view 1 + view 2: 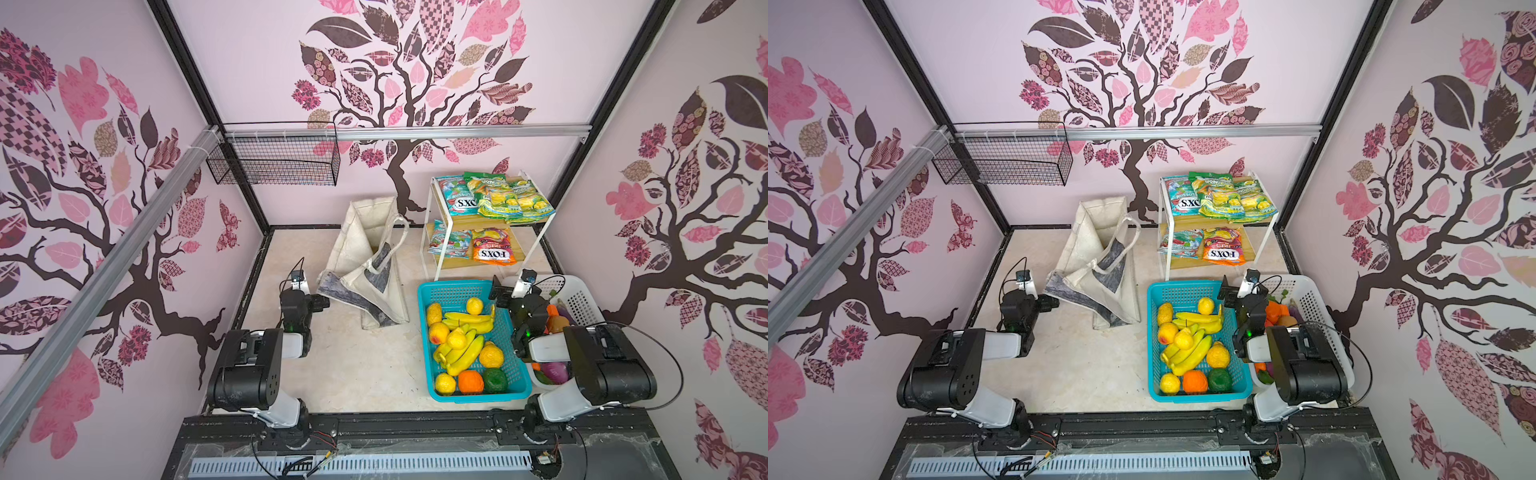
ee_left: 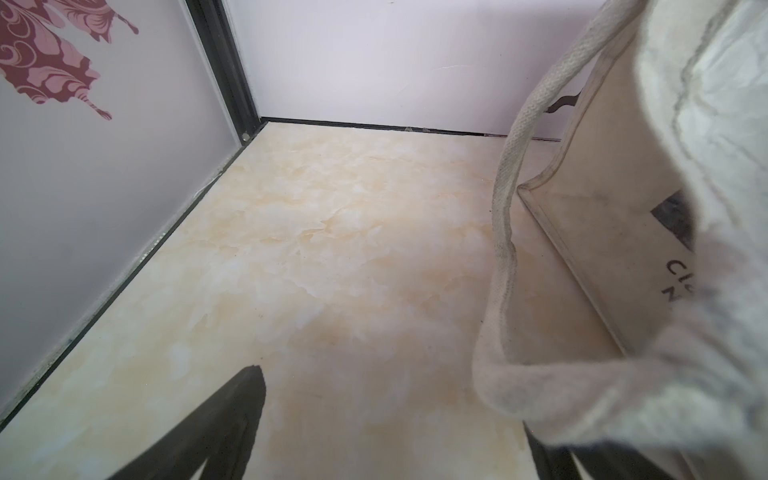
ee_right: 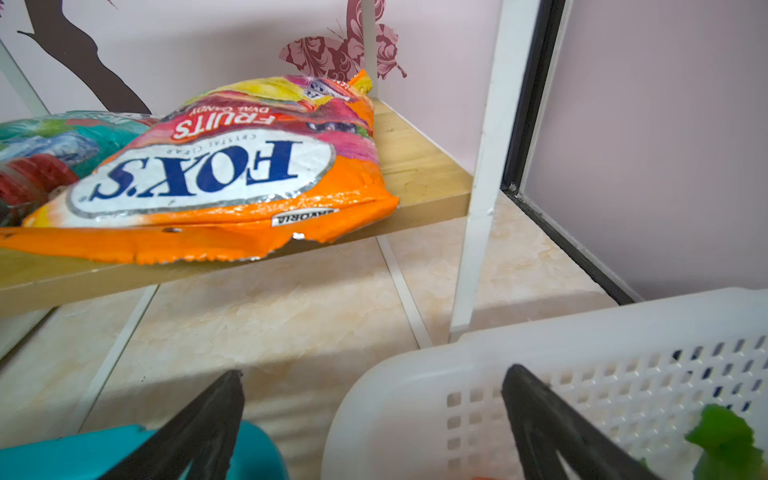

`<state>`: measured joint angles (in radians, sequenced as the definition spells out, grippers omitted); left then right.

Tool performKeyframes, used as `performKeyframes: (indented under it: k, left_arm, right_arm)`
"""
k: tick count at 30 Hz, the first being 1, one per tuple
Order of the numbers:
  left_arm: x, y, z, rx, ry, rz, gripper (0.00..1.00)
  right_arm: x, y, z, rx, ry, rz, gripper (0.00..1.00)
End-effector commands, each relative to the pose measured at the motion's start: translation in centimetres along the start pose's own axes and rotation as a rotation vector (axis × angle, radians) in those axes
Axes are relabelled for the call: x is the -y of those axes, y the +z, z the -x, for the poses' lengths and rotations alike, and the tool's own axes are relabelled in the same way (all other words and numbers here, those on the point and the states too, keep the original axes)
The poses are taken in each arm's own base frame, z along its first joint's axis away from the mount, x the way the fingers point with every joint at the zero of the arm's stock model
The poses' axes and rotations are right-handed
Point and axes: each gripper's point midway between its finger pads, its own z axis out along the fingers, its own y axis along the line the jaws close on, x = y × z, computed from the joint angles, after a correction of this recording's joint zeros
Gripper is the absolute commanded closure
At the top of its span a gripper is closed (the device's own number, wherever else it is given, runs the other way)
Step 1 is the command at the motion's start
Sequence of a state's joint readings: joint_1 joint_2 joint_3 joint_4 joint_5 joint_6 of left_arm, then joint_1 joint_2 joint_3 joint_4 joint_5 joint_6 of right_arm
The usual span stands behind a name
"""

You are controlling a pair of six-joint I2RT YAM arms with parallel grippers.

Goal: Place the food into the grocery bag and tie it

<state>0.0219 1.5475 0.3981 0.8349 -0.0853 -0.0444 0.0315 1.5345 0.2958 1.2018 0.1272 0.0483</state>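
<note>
Left hand (image 1: 321, 302) released, empty, beside slumped grocery bag (image 1: 365, 266); right hand (image 1: 498, 293) released, empty, between teal basket (image 1: 453, 293) and white basket (image 1: 582, 299).

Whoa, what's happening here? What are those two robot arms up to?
Two robot arms are set to pack food into the cream grocery bag, which slumps on the table. Nothing is held yet. The left end effector is open at the bag's edge. The right end effector hangs open over the far ends of the teal basket of toy fruit and the white basket. Snack packets lie on the shelf rack.
</note>
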Motion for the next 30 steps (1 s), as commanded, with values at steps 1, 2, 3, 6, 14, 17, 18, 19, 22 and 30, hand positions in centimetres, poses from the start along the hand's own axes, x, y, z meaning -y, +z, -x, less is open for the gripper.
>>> performKeyframes:
  k: [1,2,3,6,14,17,18,19,22,30]
  left_arm:
    - [-0.15,0.07,-0.24,-0.003,0.009,0.005,0.02]
    - [-0.15,0.06,-0.21,-0.003,0.009,0.004,0.02]
    - [-0.11,0.07,-0.25,-0.004,0.008,0.003,0.02]
    - [-0.16,0.05,-0.18,-0.002,0.008,0.005,0.02]
    - [-0.14,0.06,-0.27,-0.004,0.010,0.004,0.02]
    - [-0.18,0.05,-0.22,-0.002,0.007,0.004,0.02]
    - [-0.08,0.06,-0.19,-0.002,0.010,0.001,0.02]
    - [-0.15,0.05,-0.22,-0.003,0.007,0.001,0.02]
    - [-0.17,0.06,-0.23,-0.003,0.008,0.000,0.02]
    - [-0.16,0.06,-0.20,-0.002,0.010,-0.001,0.02]
  right_arm:
    - [-0.25,-0.09,-2.57,-0.084,-0.016,0.010,0.00]
    - [-0.28,-0.09,-2.52,-0.082,-0.016,0.011,0.00]
    - [-0.26,-0.08,-2.47,-0.081,-0.016,0.011,0.00]
    - [-0.24,-0.09,-2.47,-0.081,-0.015,0.010,0.00]
    - [-0.25,-0.08,-2.47,-0.081,-0.015,0.010,0.00]
    - [-0.27,-0.10,-2.53,-0.083,-0.015,0.011,0.00]
    - [-0.24,-0.10,-2.48,-0.081,-0.015,0.010,0.00]
    - [-0.28,-0.09,-2.48,-0.081,-0.015,0.011,0.00]
    - [-0.26,-0.10,-2.53,-0.083,-0.015,0.010,0.00]
    - [-0.25,-0.10,-2.52,-0.083,-0.016,0.010,0.00]
